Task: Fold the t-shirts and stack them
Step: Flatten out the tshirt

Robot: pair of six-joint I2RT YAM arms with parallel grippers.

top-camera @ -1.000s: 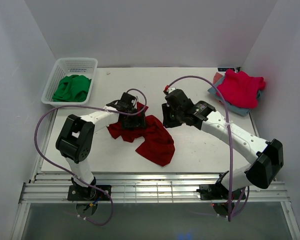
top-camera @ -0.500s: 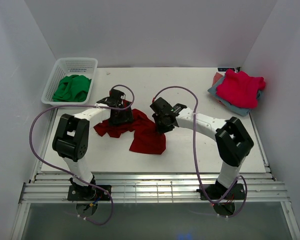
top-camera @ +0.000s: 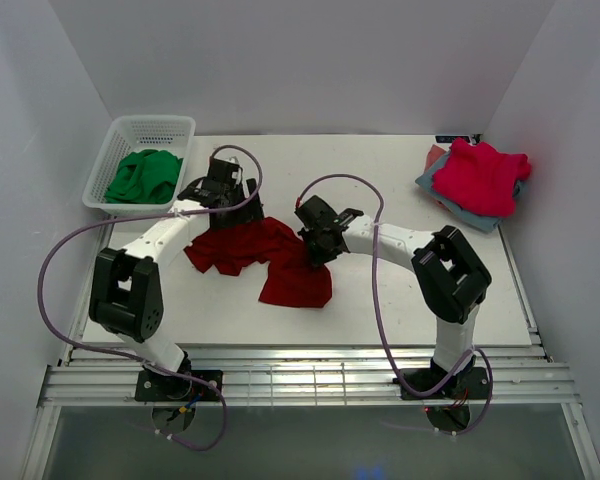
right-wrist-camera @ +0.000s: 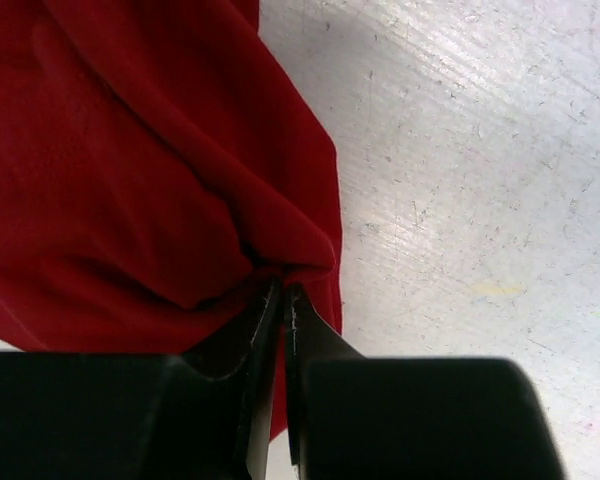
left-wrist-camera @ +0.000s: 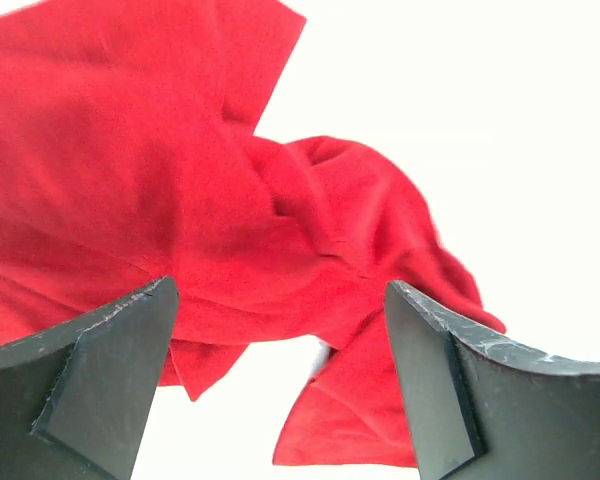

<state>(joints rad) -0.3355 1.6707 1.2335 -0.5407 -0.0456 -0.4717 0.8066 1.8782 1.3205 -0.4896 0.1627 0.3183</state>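
Observation:
The dark red t-shirt (top-camera: pixel 265 260) lies crumpled in the middle of the table. My left gripper (top-camera: pixel 230 203) is open and hovers over the shirt's back left edge; in the left wrist view its jaws stand wide apart (left-wrist-camera: pixel 280 290) with the red cloth (left-wrist-camera: pixel 130 150) below them, nothing held. My right gripper (top-camera: pixel 316 246) is shut on a fold at the shirt's right edge; the right wrist view (right-wrist-camera: pixel 283 290) shows the cloth (right-wrist-camera: pixel 130 150) pinched between its tips. The pink-red shirt (top-camera: pixel 480 175) lies on the grey-blue folded ones (top-camera: pixel 477 219) at the back right.
A white basket (top-camera: pixel 170 125) with green cloth (top-camera: pixel 143 175) stands at the back left corner. White walls close the table on three sides. Purple cables loop from both arms over the table.
The dark red shirt has been dragged to the left. My left gripper has moved back and left off the cloth. My right gripper has moved left onto the shirt's right edge.

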